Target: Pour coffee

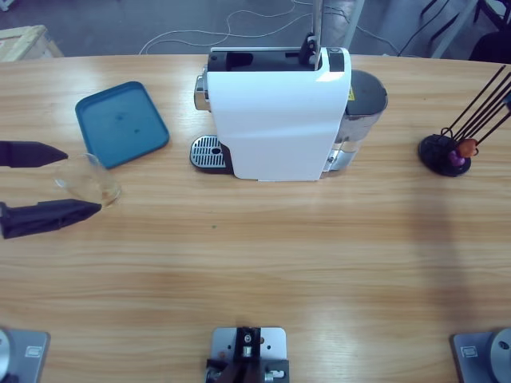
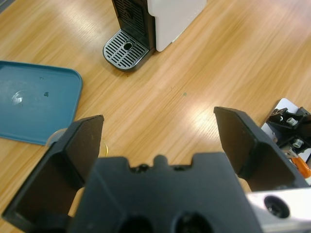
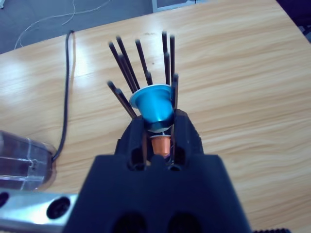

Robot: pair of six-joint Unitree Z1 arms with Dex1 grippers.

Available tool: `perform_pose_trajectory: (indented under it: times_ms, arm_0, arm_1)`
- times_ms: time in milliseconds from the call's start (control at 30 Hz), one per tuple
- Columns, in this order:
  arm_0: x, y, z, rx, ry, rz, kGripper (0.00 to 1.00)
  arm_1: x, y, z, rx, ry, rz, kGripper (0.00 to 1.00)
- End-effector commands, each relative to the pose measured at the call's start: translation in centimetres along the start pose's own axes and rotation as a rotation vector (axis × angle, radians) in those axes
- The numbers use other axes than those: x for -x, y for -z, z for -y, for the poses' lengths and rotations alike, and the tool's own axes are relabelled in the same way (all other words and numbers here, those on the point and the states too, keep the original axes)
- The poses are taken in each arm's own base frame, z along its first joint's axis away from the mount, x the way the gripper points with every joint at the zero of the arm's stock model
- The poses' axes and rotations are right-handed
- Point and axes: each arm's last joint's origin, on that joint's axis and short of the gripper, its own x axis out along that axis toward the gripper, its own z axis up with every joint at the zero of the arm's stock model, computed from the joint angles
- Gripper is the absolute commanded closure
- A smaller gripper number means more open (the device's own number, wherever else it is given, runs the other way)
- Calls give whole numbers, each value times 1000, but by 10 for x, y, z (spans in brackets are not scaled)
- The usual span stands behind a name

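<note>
At the left edge of the high view, the left gripper reaches in with its jaws spread wide on either side of a small clear glass tumbler that stands on the table. The jaws flank the glass without visibly pressing it, which reads as a grasp about to be made or just let go; I cannot tell which. A trace of light-brown coffee seems to sit in the glass bottom, though it is faint. Just above the glass lies a blue tray, probably the place meant for serving. The white coffee machine stands in the upper middle, its drip grate facing left and bare, so the glass is well apart from the spout.

In the right wrist view, the right gripper sits against a capsule rack of black rods, with a blue capsule and an orange capsule at its tip; whether its jaws clamp anything I cannot tell.
</note>
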Motion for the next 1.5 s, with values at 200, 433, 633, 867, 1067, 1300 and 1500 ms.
perform_pose_trajectory:
  times_ms: [200,433,633,867,1067,1300,1500]
  arm_0:
    - [-13,14,2,14,20,-66,18]
    - [-12,14,2,13,12,-63,18]
    - [-10,10,2,12,11,-40,18]
    - [-2,9,2,10,5,-6,23]
    - [8,17,2,9,-13,23,15]
    - [8,22,2,9,-24,17,13]
    - [11,19,1,9,-32,34,13]
  arm_1:
    - [61,-40,-5,28,-67,124,1000]
    - [105,-24,-47,418,-583,84,1000]
    - [114,-19,-104,663,-891,32,1000]
    - [89,-63,-188,692,-973,50,1000]
    - [67,-74,-257,747,-1105,50,1000]
    - [37,-57,-302,786,-1186,-38,1000]
    - [16,-48,-305,853,-1018,-25,1000]
